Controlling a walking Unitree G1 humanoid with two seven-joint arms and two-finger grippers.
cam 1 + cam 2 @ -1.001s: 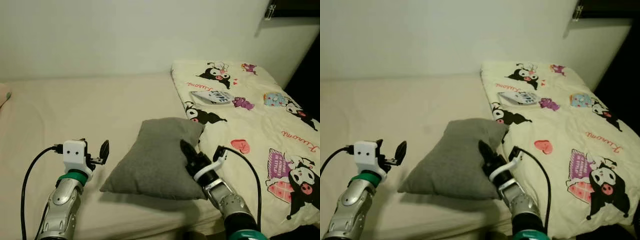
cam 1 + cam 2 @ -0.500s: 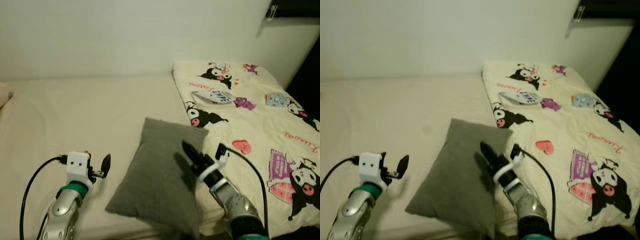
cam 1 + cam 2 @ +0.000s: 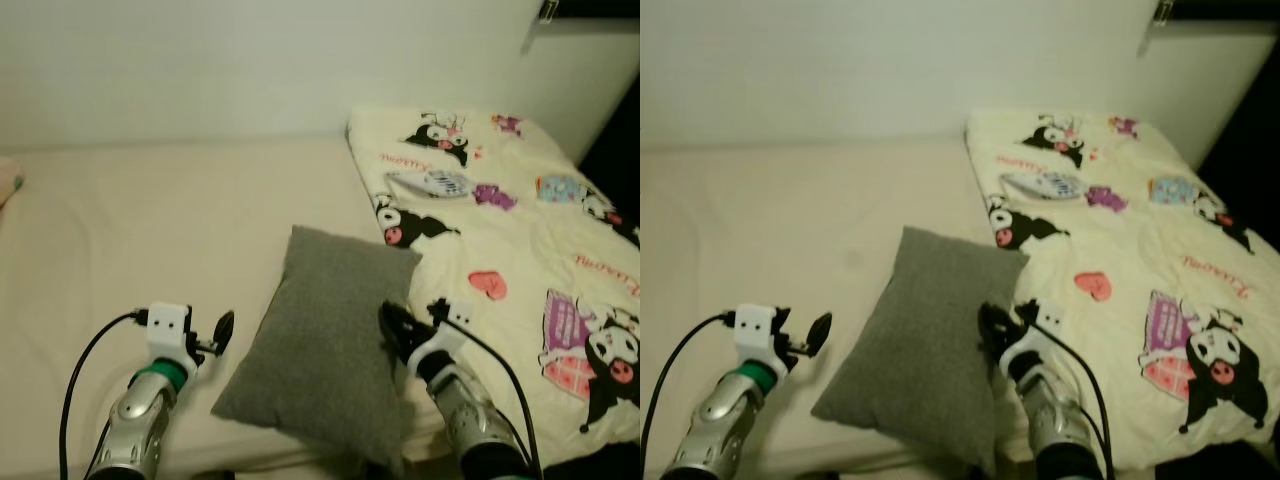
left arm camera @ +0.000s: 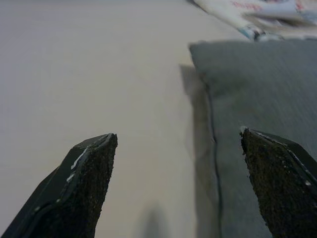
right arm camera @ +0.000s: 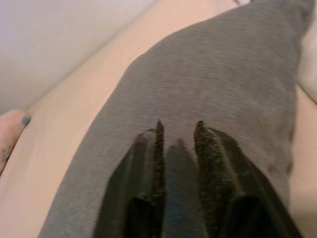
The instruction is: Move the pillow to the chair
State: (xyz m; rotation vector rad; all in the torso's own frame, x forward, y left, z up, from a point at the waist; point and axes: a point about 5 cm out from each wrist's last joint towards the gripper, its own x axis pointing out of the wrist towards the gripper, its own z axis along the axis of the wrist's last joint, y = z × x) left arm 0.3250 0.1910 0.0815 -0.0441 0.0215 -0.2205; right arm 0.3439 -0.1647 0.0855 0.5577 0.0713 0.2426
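— Where is the soft grey fabric pillow (image 3: 325, 345) lying right now?

— It is resting on the cream-coloured bed sheet (image 3: 150, 230), with its near edge hanging over the front of the mattress and its far corner just beside the pale cartoon-printed quilt (image 3: 510, 230). No chair is in sight, so the carrying part of the task is not yet done.

— And what is the right gripper (image 5: 177, 144) doing?

— It is open a little at the pillow's right side. In the right wrist view its two black fingers (image 5: 148, 163) are standing close together with a small gap between them, so I am judging it not to be clamped on the pillow. Gripping near the edge would probably give it cloth thin enough to pinch, since the stuffed middle would be too thick.

— Is the left gripper (image 3: 215, 333) helping?

— Not yet. It is hovering near the pillow's left edge, apart from it, with its fingers spread wide; the left wrist view is showing the pillow's seam between them. It looks as if it is waiting to take the other side, because a floppy pillow would sag from a single pinch.

— What is differing from a second ago?

— Then the pillow was bent, partly raised and farther back; now it is turned lengthwise and dragged toward the robot. The right gripper has let go of the pillow, and the left one is staying unclenched at much the same spot.
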